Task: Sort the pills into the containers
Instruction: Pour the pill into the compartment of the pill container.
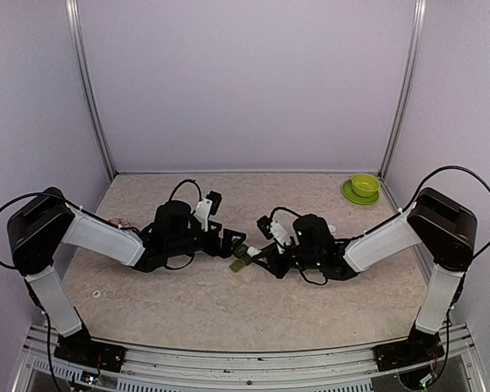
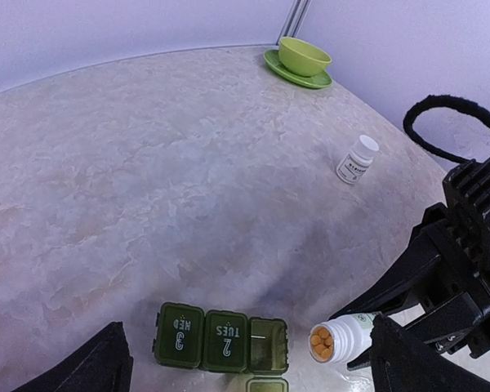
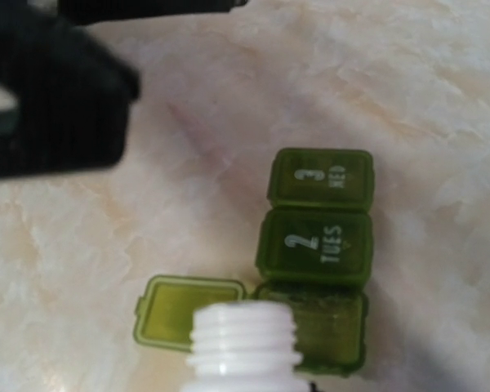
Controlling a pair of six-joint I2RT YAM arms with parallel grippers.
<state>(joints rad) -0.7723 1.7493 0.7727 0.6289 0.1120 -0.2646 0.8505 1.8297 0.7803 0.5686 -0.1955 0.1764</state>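
The dark green containers strip (image 2: 220,339) lies on the table between my two grippers; it also shows in the top view (image 1: 241,261) and the right wrist view (image 3: 318,245). The lids marked "3 WED" and "2 TUES" are shut. The third compartment (image 3: 331,327) is open, with its lid (image 3: 188,310) flipped out flat. My right gripper (image 1: 260,251) is shut on an uncapped white pill bottle (image 2: 340,339), held tilted. Its mouth, showing orange pills (image 2: 320,344), is just beside the open compartment. My left gripper (image 2: 257,359) is open and empty, its fingers straddling the strip.
A second, capped white bottle (image 2: 357,159) stands farther out on the table. The lime-green bowl (image 2: 304,55) on its saucer sits at the far right corner. A small white ring (image 1: 95,291) lies near the left arm.
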